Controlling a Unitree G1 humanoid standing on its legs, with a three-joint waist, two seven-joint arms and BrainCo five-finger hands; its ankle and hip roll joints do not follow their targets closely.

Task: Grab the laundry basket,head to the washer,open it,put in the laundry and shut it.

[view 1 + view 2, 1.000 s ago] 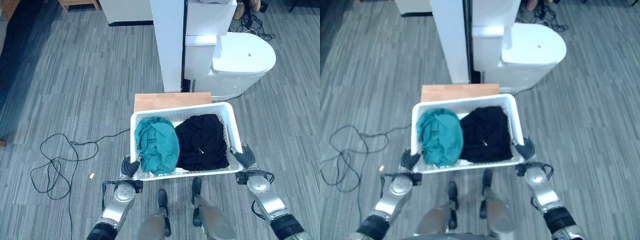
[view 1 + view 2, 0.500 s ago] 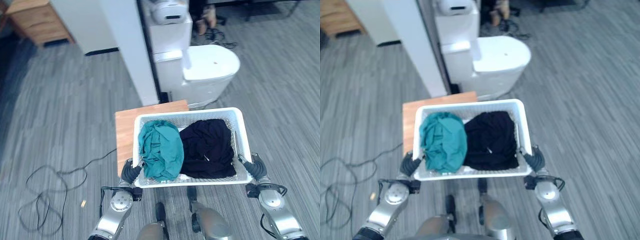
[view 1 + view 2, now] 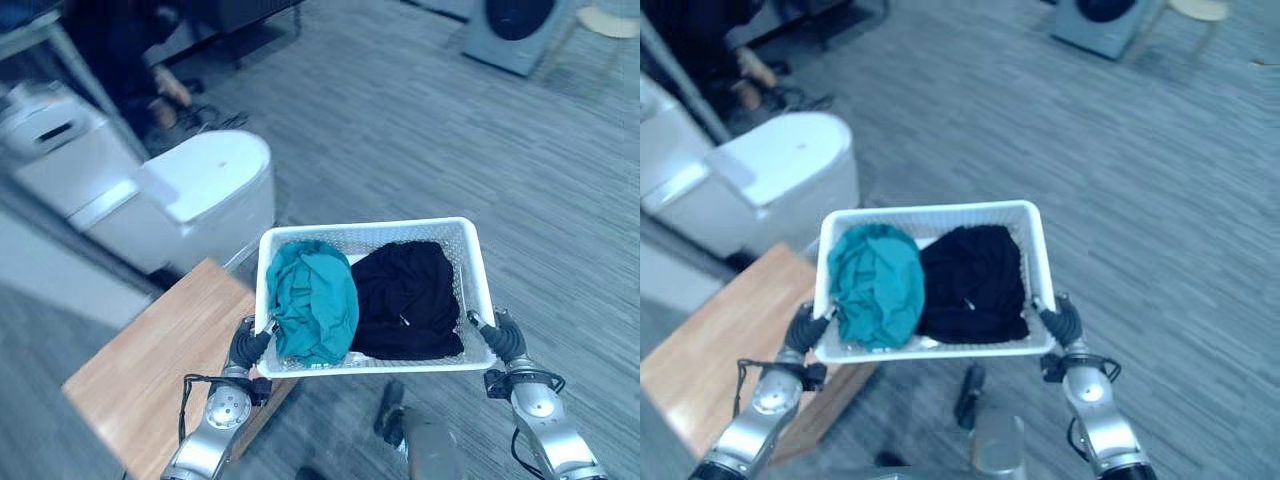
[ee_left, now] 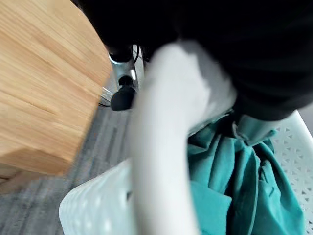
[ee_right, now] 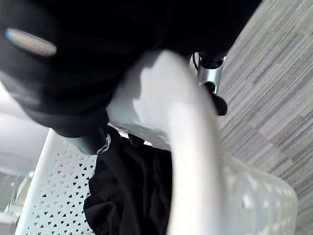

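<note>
I hold a white perforated laundry basket [image 3: 365, 227] in the air in front of me. Inside lie a teal garment [image 3: 312, 300] on the left and a black garment [image 3: 405, 300] on the right. My left hand [image 3: 248, 345] is curled round the basket's left rim [image 4: 161, 147], close to the teal cloth [image 4: 244, 186]. On the opposite rim [image 5: 190, 147] my right hand [image 3: 500, 340] is shut, beside the black cloth [image 5: 132, 186]. A grey washer [image 3: 515, 30] with a round dark door stands far off at the upper right.
A low wooden platform [image 3: 150, 360] lies below the basket's left side. A white toilet [image 3: 200, 195] stands at the left, with a white unit [image 3: 60, 150] behind it. Grey plank floor stretches toward the washer, where a pale stool [image 3: 605, 20] stands.
The camera has swung right: the white pillar has moved to the left edge of the picture and the washer has come in. The basket stays in both hands, now off the wooden platform's edge.
</note>
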